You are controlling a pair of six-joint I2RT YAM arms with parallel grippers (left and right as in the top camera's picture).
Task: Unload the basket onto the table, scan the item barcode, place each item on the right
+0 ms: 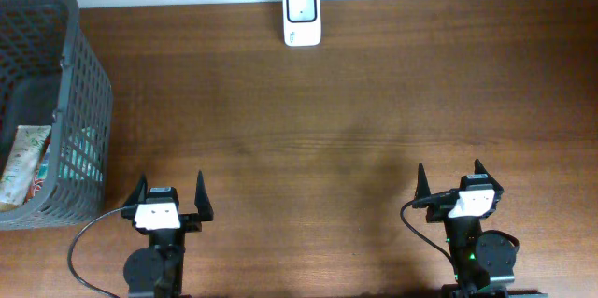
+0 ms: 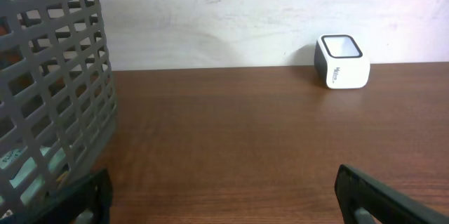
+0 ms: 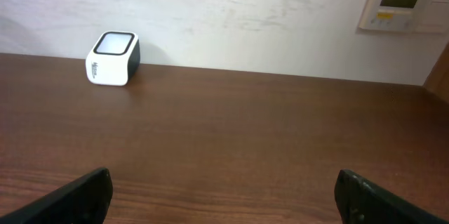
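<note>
Our left gripper (image 1: 171, 186) is wide open and empty beside the gray basket (image 1: 89, 102). Our right gripper (image 1: 450, 175) is open too, far from the basket. The packet (image 1: 23, 163) lies inside the basket.

barcode scanner (image 1: 302, 15): 1 | grey mesh basket (image 1: 89, 83): 1 | printed packet (image 1: 25, 160) in basket: 1 clear, more uncertain | grippers: 2, left gripper (image 1: 170, 182), right gripper (image 1: 449, 173) | wooden table (image 1: 308, 130): 1 | wall control panel (image 3: 401, 1): 1
</note>
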